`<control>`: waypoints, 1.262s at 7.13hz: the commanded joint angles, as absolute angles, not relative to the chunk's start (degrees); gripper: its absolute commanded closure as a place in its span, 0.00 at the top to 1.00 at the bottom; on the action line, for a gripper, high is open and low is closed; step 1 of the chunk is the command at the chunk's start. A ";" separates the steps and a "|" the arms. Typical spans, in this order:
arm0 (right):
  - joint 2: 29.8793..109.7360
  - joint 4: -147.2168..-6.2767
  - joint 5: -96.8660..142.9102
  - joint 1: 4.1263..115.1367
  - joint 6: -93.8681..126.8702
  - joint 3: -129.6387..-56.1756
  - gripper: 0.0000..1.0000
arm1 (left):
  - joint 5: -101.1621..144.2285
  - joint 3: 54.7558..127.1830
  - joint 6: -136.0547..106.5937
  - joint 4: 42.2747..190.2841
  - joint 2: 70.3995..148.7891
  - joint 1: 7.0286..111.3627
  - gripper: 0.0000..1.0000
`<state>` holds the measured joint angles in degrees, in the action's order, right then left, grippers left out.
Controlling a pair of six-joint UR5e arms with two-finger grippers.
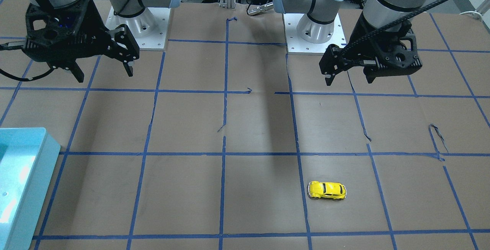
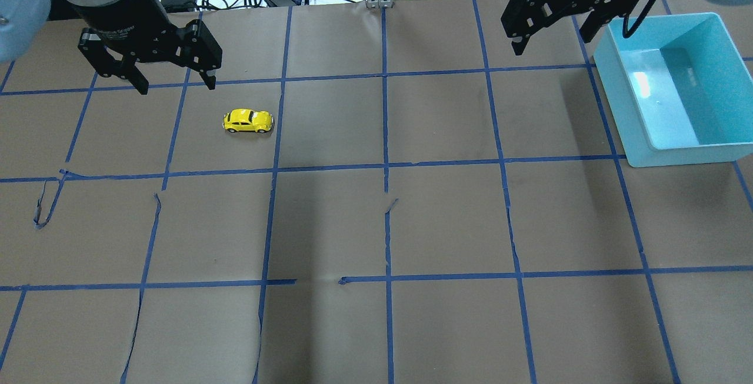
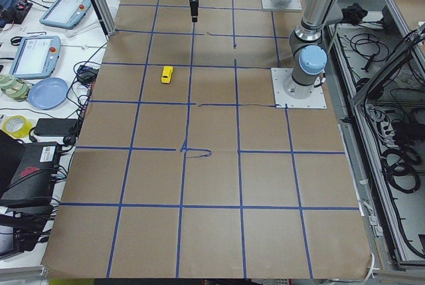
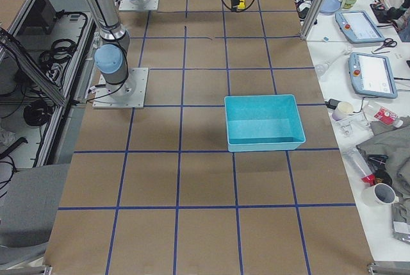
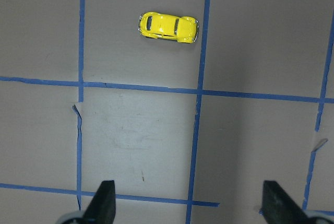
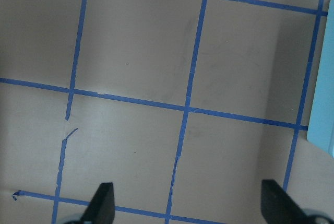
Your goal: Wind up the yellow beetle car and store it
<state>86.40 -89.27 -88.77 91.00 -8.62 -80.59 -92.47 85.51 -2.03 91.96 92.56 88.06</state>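
Overhead exterior shows yellow beetle car [image 2: 248, 121] outside the bin [image 2: 685, 156] (well apart).

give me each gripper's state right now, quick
Left gripper: open, holding nothing; the yellow beetle car sits on the table, untouched.
Right gripper: open, holding nothing.

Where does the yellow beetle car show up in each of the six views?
Exterior front-facing: yellow beetle car lower right of centre.
Overhead exterior: upper left.
Exterior left: upper left of centre, small.
Exterior right: near the top edge, just right of centre, tiny.
Left wrist-mounted: top centre.
Right wrist-mounted: not in it.
Shared landmark: the blue tape line crossing just past one end of the car.
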 commanded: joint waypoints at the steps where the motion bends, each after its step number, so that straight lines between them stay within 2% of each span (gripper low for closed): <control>1: 86.40 -89.38 -88.77 91.14 -8.44 -80.60 1.00 | -92.72 86.66 -1.41 91.76 92.29 88.07 1.00; 9: 86.40 -89.39 -88.77 91.05 -8.00 -80.60 1.00 | -92.81 86.66 -0.44 91.67 92.37 87.45 1.00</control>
<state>86.40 -89.42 -88.77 91.06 -8.00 -80.60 -92.52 86.66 -0.58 91.74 92.34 87.56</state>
